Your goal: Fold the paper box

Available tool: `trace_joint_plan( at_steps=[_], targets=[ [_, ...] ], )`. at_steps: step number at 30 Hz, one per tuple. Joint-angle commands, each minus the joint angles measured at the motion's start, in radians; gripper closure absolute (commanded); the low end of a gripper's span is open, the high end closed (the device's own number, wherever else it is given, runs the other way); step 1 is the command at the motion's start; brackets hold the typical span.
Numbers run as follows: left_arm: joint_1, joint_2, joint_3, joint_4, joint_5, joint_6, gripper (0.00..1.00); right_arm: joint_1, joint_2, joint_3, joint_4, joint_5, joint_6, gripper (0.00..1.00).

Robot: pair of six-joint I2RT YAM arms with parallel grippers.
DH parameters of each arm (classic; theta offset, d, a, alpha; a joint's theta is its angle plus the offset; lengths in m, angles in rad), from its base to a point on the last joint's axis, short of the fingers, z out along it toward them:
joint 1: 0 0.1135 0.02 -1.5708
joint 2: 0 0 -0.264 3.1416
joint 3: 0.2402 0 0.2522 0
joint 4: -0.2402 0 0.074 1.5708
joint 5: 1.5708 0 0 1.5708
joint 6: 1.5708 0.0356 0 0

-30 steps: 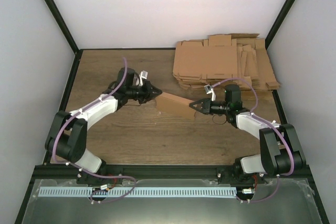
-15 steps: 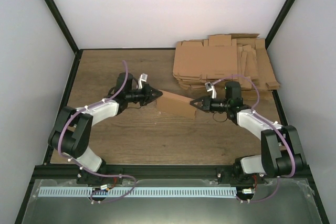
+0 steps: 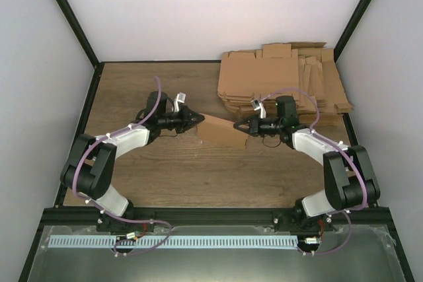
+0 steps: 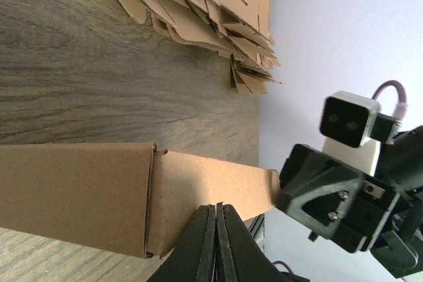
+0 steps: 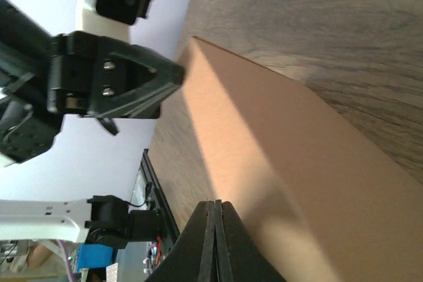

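The paper box is a folded brown cardboard piece lying on the wooden table between both arms. In the left wrist view the paper box shows a creased flap joint. My left gripper is shut, its tip against the box's left end, and nothing sits between its closed fingers. My right gripper is also shut, its tip touching the box's right side. The right wrist view shows the box just beyond the right gripper, with the left gripper at the box's far corner.
A pile of flat cardboard blanks lies at the back right of the table, just behind the right arm, and also shows in the left wrist view. Black frame posts and white walls bound the table.
My right gripper has moved left and slightly back, up against the box's right side. My left gripper sank a little at the box's left end, then held still. Both stayed shut.
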Motion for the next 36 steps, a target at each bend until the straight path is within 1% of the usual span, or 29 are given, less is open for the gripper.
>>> trace_joint_plan(
  at_steps=[1,4,7,11,14,18,22,25,28,31,36],
  targets=[
    [-0.004,0.02,-0.004,-0.104,-0.044,0.032,0.96,0.011,0.068,0.026,-0.001,0.066,-0.015,0.99],
    [-0.004,0.017,0.014,-0.118,-0.039,0.039,0.96,0.009,0.139,0.014,-0.023,0.085,-0.044,0.99],
    [-0.004,0.008,0.057,-0.177,-0.038,0.066,0.96,0.01,0.181,-0.002,-0.008,0.083,-0.047,0.99],
    [0.009,-0.005,0.143,-0.27,-0.036,0.128,0.96,0.008,0.179,-0.008,-0.001,0.087,-0.043,0.99],
    [0.041,-0.013,0.165,-0.278,-0.024,0.132,0.96,0.009,0.173,0.003,-0.018,0.09,-0.053,0.99],
    [0.06,0.011,0.153,-0.259,-0.024,0.138,0.96,0.01,0.173,0.007,-0.022,0.086,-0.053,0.99],
    [0.059,0.059,0.069,-0.154,0.012,0.093,0.96,0.01,0.174,0.004,-0.019,0.085,-0.054,0.99],
    [0.06,0.081,0.039,-0.139,0.003,0.09,0.96,0.009,0.175,0.007,-0.019,0.081,-0.056,0.99],
    [0.06,0.085,0.04,-0.141,0.012,0.091,0.96,0.009,0.169,0.015,-0.027,0.08,-0.057,0.99],
    [0.059,0.067,0.067,-0.176,0.005,0.106,0.96,0.01,0.159,0.035,-0.045,0.071,-0.062,0.99],
    [0.059,0.04,0.114,-0.259,-0.024,0.144,0.96,0.009,0.097,0.139,-0.134,0.061,-0.084,0.99]
  ],
)
